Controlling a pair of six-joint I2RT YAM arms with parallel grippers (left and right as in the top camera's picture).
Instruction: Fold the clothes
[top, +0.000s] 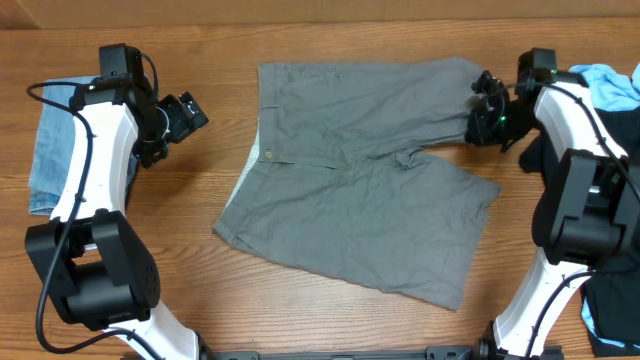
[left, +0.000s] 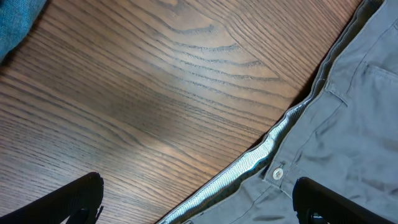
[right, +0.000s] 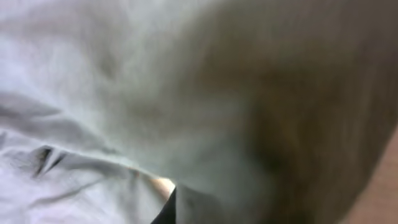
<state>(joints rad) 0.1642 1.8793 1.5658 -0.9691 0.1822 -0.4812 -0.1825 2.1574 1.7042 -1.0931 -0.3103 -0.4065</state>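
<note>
On table (top: 228, 40), one pair of shorts (top: 360, 190)

Wooden surface (top: 225, 295) with four garments on it.
Grey shorts (top: 360, 170) lie spread flat across the middle, waistband toward the left edge and legs toward the right. Folded blue denim (top: 45, 160) sits at the left edge. A light blue cloth (top: 610, 88) lies at the far right corner, and a black garment (top: 612, 300) along the right edge.

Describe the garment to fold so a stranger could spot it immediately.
Look at the middle of the wooden table. The grey shorts lie spread open there, waistband button showing. They are the biggest cloth, unlike the small folded blue denim by the left arm.
</note>
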